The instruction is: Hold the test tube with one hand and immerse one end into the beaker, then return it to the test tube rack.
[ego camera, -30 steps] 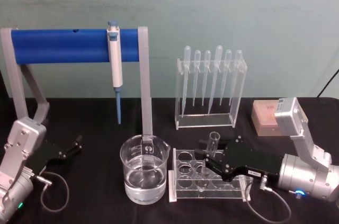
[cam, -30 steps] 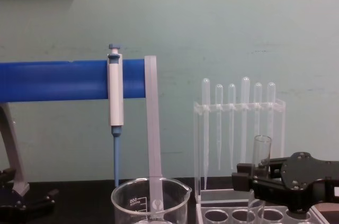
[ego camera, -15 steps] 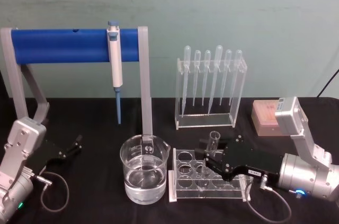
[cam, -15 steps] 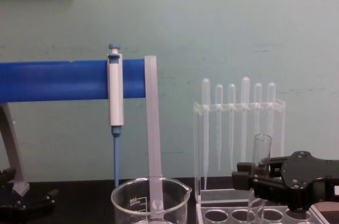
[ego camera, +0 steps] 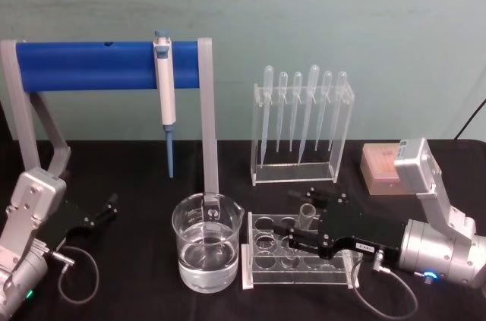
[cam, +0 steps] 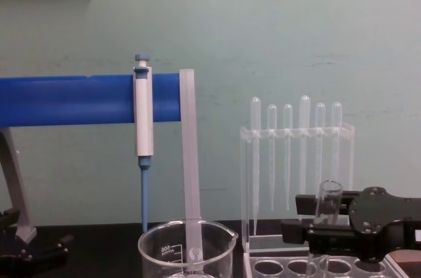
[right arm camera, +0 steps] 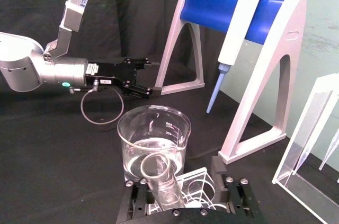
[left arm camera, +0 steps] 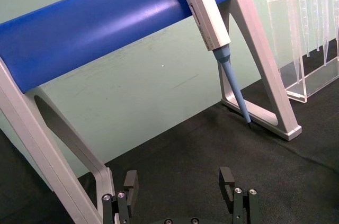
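Glass test tube (ego camera: 307, 215) stands in the clear rack (ego camera: 262, 264) on the black bench (ego camera: 137, 184), in a hole nearer the front, and my right tool (ego camera: 302, 220) is around it. The tube's open rim rises above the black fingers and it looks close to upright. In the right wrist view the test tube (right arm camera: 160, 179) sits beside one finger, and the other finger (right arm camera: 219, 168) is apart from it, so the jaws are spread and I cannot tell that they touch the glass. From the chest view the right tool (cam: 314, 220) comes in from the right edge, held level, with one finger behind the tube (cam: 327, 200) and one in front of it, above the rack's holes.

My right arm lies low over the bench: the silver wrist is at the right, the black body points toward my left, and the white label faces up.

Just to the left of the rack stands the beaker (ego camera: 206, 242) with clear liquid in the lower part. It is near the tube but not touching it.

My left tool (ego camera: 105, 209) rests low at the left side of the bench, near the grey leg of the blue stand (ego camera: 106, 65). Its two fingers (left arm camera: 228, 182) are held wide and hold nothing. A white-and-blue micropipette (ego camera: 165, 97) hangs on the stand, and the pipettes (ego camera: 302, 108) hang in a tall clear holder behind the rack.
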Available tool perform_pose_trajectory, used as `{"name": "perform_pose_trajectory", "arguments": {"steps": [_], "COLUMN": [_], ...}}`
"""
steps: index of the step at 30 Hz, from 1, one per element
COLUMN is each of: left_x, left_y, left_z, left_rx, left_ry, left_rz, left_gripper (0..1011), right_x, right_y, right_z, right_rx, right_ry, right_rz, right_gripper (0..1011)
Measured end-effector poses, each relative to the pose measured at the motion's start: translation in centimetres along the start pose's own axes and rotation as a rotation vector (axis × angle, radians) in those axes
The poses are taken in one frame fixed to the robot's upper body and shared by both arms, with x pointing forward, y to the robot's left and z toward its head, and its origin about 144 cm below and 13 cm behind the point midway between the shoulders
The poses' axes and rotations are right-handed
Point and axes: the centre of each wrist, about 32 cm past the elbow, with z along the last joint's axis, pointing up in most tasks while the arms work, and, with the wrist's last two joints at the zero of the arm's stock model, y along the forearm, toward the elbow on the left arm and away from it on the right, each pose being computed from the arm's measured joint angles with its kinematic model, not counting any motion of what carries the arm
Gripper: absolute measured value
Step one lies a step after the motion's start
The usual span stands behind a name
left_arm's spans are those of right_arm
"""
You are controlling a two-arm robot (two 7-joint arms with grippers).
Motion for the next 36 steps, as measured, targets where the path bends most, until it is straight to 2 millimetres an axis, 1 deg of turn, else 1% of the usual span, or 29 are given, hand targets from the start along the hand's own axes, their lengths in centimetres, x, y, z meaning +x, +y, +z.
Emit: {"name": "perform_pose_trajectory", "arguments": {"steps": [1,4,7,9,10,13,20,31,36], "left_x": [0.0,0.0,0.0,0.0,0.0,0.0,0.0,0.0,0.0], "left_y": [0.0,0.0,0.0,0.0,0.0,0.0,0.0,0.0,0.0], "left_z": [0.0,0.0,0.0,0.0,0.0,0.0,0.0,0.0,0.0], "left_rx": [0.0,0.0,0.0,0.0,0.0,0.0,0.0,0.0,0.0], "left_ry": [0.0,0.0,0.0,0.0,0.0,0.0,0.0,0.0,0.0], "left_rz": [0.0,0.0,0.0,0.0,0.0,0.0,0.0,0.0,0.0], "left_gripper": [1000,1000,1000,1000,1000,1000,1000,1000,1000], "right_x": [0.0,0.0,0.0,0.0,0.0,0.0,-0.6,-1.2,-1.7], "right_y": [0.0,0.0,0.0,0.0,0.0,0.0,-0.1,-0.6,-1.3], "right_z": [0.0,0.0,0.0,0.0,0.0,0.0,0.2,2.0,2.1], "right_rx": [0.0,0.0,0.0,0.0,0.0,0.001,0.06,0.144,0.197], "right_ry": [0.0,0.0,0.001,0.001,0.001,0.0,-0.044,-0.126,-0.146], "right_rz": [0.0,0.0,0.0,0.0,0.0,0.0,-0.019,-0.048,-0.115], "right_gripper": [687,742,863,875,924,1003,1002,1002,1002]}}
